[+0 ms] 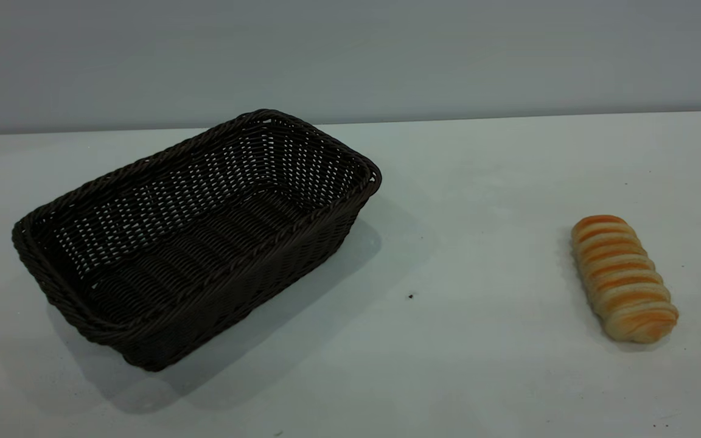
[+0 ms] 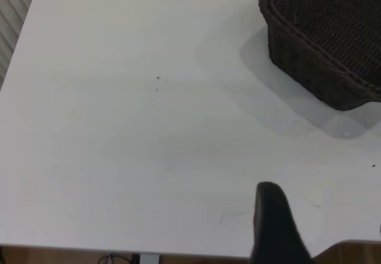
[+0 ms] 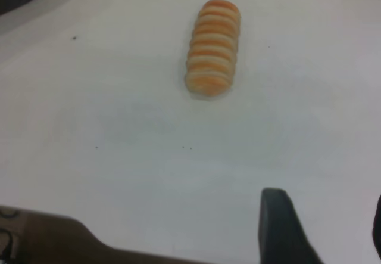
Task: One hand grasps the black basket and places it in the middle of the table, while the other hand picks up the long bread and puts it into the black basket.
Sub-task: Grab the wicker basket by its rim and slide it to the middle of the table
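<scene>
The black basket [image 1: 195, 237] sits left of frame on the bench [image 1: 478, 365]; the long bread [image 1: 624, 278] lies far right. Each hand's spread: left open, right part open.

Basket [image 1: 204, 243]: dark woven wicker, rough, openwork. Bread [image 1: 624, 278]: ridged, slightly glossy crust. Surface [image 1: 478, 365]: smooth, matt white.

A: Dark woven basket [image 1: 195, 234] sitting on the left of the white surface [image 1: 478, 182], upright, turned at an angle, nothing inside it.

B: And the bread [image 1: 624, 278] is well apart on the right, lying flat, golden with orange-brown ridges across it, one end toward the near edge.
</scene>
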